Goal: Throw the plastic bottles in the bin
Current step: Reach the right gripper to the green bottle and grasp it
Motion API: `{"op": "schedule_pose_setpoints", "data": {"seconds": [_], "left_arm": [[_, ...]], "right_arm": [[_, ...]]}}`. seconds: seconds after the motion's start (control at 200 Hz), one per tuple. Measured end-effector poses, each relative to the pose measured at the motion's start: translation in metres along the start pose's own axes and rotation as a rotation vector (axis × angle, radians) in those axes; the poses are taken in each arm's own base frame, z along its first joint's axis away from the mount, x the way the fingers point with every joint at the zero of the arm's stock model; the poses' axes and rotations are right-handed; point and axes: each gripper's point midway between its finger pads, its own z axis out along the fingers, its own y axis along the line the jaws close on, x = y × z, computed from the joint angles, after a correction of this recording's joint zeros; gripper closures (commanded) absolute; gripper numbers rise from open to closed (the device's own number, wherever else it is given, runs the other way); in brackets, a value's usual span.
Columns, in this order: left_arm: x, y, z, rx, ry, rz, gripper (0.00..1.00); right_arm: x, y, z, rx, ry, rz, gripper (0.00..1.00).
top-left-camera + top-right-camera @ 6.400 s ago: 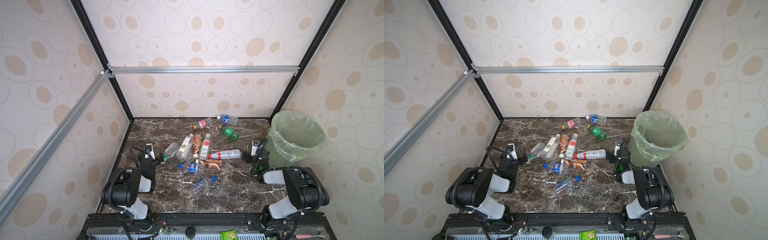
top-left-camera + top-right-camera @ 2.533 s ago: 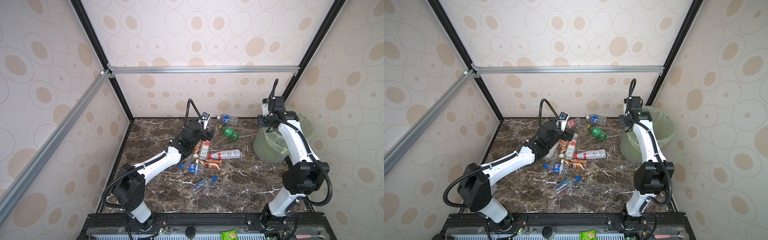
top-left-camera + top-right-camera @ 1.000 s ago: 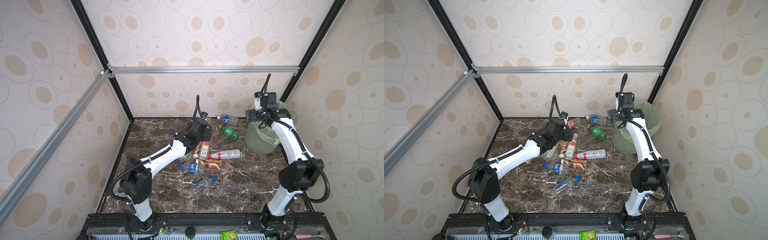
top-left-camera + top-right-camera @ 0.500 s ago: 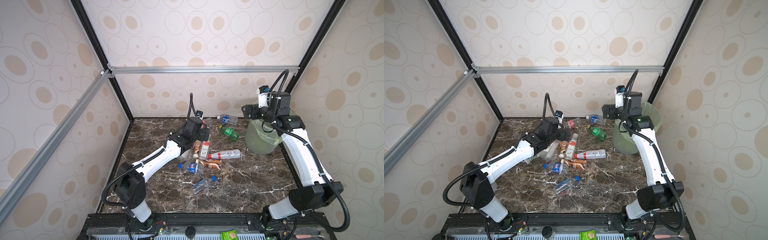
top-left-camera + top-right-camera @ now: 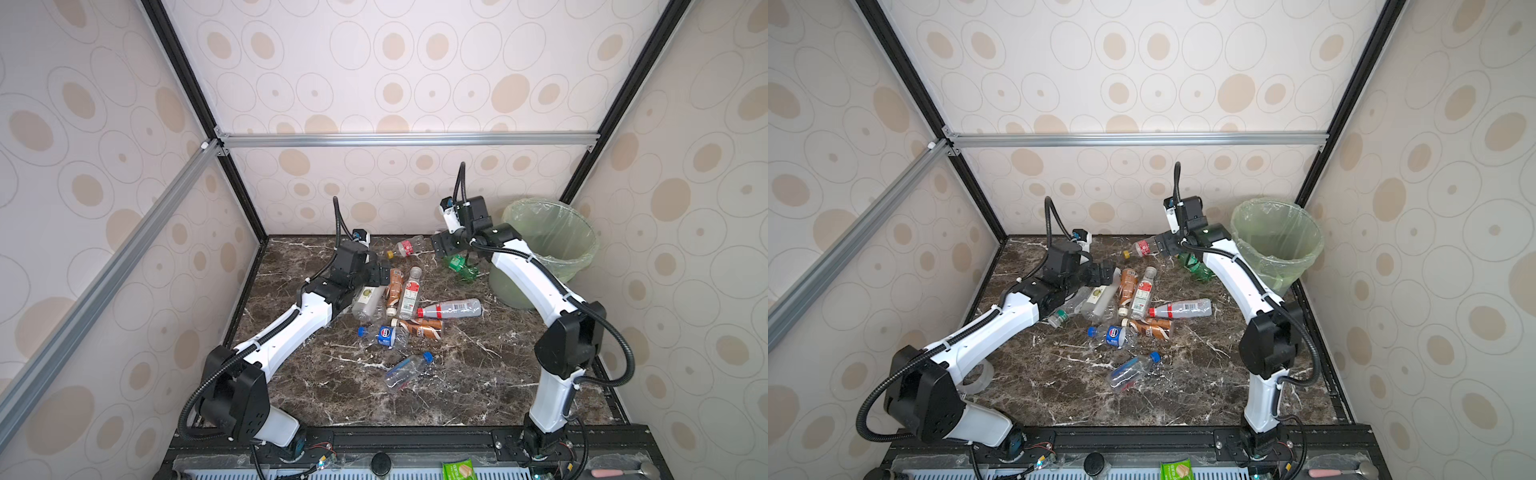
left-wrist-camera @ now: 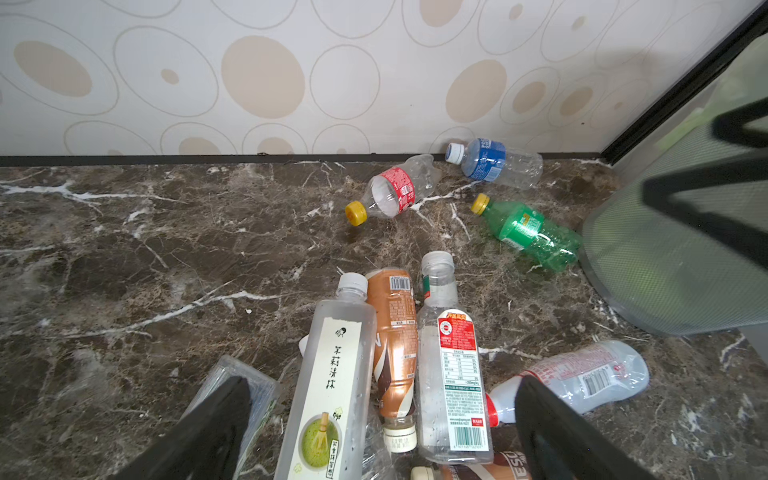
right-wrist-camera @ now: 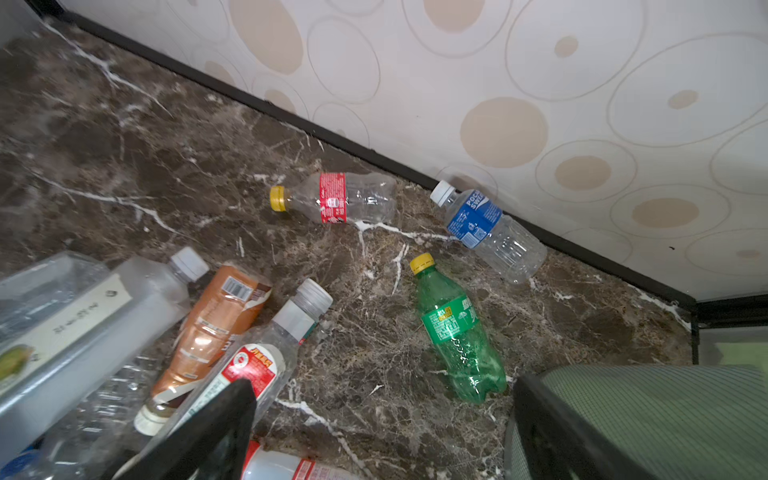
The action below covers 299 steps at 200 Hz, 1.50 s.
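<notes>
The left gripper (image 6: 380,392) is spread wide and holds nothing. It hovers well above the middle heap of plastic bottles, and in the left wrist view a tall frosted bottle (image 6: 332,374), a brown-wrapped bottle (image 6: 392,332) and a clear red-labelled bottle (image 6: 449,365) lie side by side between its fingers. Closing here would catch nothing, as the fingers are well above the bottles. The right gripper (image 7: 380,397) is also wide and empty, above the back of the table near a green bottle (image 7: 457,332). Beyond that, by the back wall, lie a red-labelled bottle with a yellow cap (image 7: 340,199) and a blue-labelled bottle (image 7: 482,224). The bin (image 5: 582,249), lined with a pale green bag, stands in the back right corner just beside the green bottle. It looks light, so the right arm reaching past it could knock it. Nothing shows inside it. The round bottles would likely roll on the polished dark marble tabletop (image 5: 457,374). Pale walls (image 5: 395,83) with a tan oval pattern close the space in, crossed by an aluminium rail (image 5: 407,139).
</notes>
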Motion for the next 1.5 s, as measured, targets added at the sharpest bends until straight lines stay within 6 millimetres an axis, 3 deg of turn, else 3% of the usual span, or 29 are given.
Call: {"op": "schedule_pose_setpoints", "data": {"seconds": [0.265, 0.545, 0.73, 0.875, 1.12, 1.25, 1.495], "left_arm": [[-0.004, -0.019, 0.0, 0.122, -0.038, -0.048, 0.01], [0.003, -0.038, 0.004, 0.249, -0.048, -0.097, 0.01], [0.009, -0.045, 0.014, 0.291, -0.034, -0.12, 0.01], [0.016, -0.045, 0.02, 0.296, -0.012, -0.127, 0.01], [0.026, -0.048, 0.027, 0.312, 0.019, -0.134, 0.01], [0.031, -0.05, 0.031, 0.329, 0.037, -0.138, 0.01], [0.023, -0.064, 0.026, 0.414, 0.014, -0.151, 0.01]], "right_arm": [[0.058, -0.015, 0.073, 0.102, 0.214, -0.077, 0.0], [0.085, -0.037, 0.111, 0.152, 0.308, -0.122, 0.0], [0.108, -0.04, 0.136, 0.149, 0.373, -0.152, 0.04], [0.121, -0.043, 0.149, 0.146, 0.409, -0.176, 0.08], [0.119, -0.059, 0.16, 0.163, 0.402, -0.189, 0.12], [0.128, -0.064, 0.167, 0.156, 0.419, -0.191, 0.15], [0.138, -0.062, 0.175, 0.139, 0.44, -0.203, 0.26]]}}
